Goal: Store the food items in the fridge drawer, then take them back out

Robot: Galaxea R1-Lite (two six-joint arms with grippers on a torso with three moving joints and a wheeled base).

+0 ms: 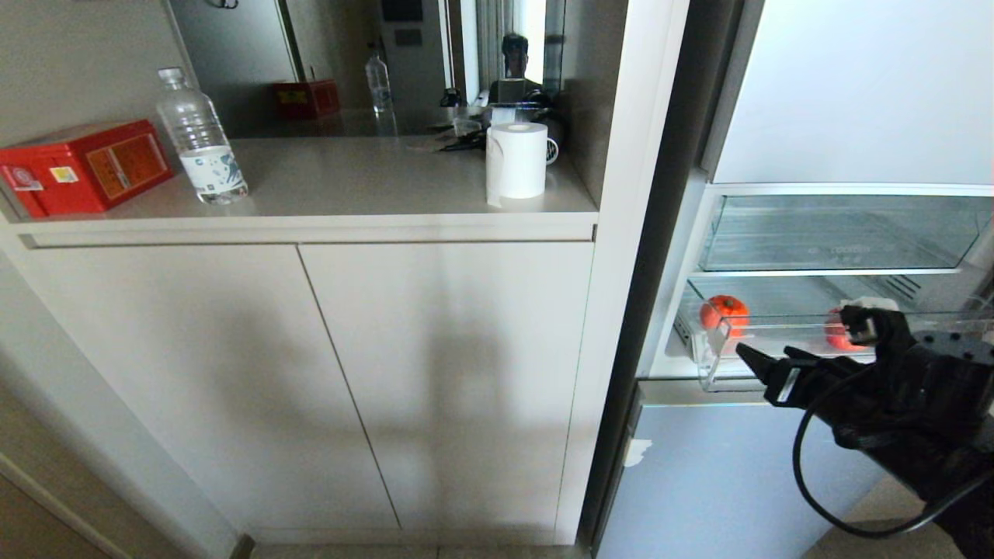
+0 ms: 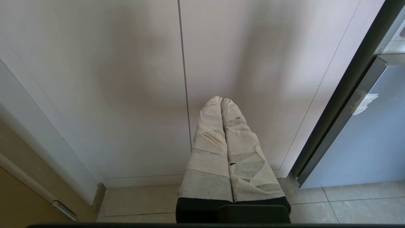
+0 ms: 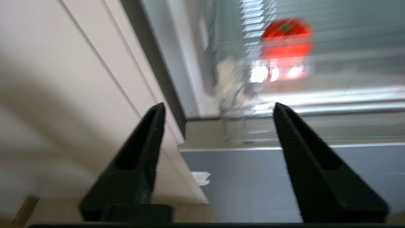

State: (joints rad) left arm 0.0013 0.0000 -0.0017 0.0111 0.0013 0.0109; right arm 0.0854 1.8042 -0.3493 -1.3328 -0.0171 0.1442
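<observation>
The fridge drawer (image 1: 705,359), shallow clear plastic, stands pulled out of the open fridge at the right. An orange-red food item (image 1: 724,313) lies at its left end. A red one (image 1: 835,331) lies further right, partly hidden behind my right gripper. My right gripper (image 1: 792,332) hangs just in front of the drawer's front edge, open and empty. In the right wrist view its gripper (image 3: 219,106) spreads wide below the drawer's pale front strip (image 3: 341,95), with a red food item (image 3: 286,41) behind the clear wall. My left gripper (image 2: 221,100), wrapped in tape, is shut and parked low by the cabinet doors.
A taller clear drawer (image 1: 839,233) sits above the shallow one. The grey-blue lower fridge door (image 1: 722,473) is closed beneath. Left of the fridge, a counter (image 1: 349,186) carries a red box (image 1: 81,167), a water bottle (image 1: 200,140) and a paper roll (image 1: 516,159).
</observation>
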